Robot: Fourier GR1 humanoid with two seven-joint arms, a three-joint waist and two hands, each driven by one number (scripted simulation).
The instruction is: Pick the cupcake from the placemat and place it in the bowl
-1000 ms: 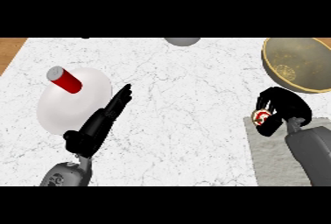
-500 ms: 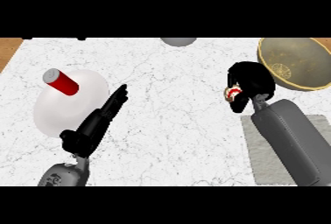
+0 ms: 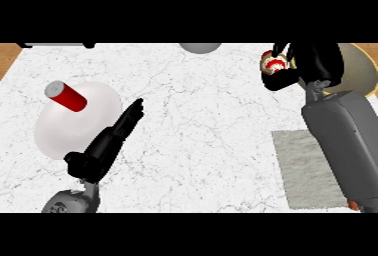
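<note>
My right hand (image 3: 314, 62) is raised at the upper right, its fingers curled round the cupcake (image 3: 274, 65), whose red and white top shows at the hand's left side. The hand and cupcake hang over the left rim of the brass-coloured bowl (image 3: 360, 70), most of which the hand and forearm hide. The grey placemat (image 3: 295, 165) lies at the lower right, partly under my right forearm. My left hand (image 3: 111, 142) rests at the lower left with straight fingers pointing up and right, holding nothing.
A white plate (image 3: 74, 125) at the left carries a red can (image 3: 66, 96) standing upright. A grey round object (image 3: 200, 47) pokes in at the top edge. A wooden strip shows at the far left.
My right hand has carried the cupcake up and away from the placemat toward the bowl's rim. The left hand has stayed still.
</note>
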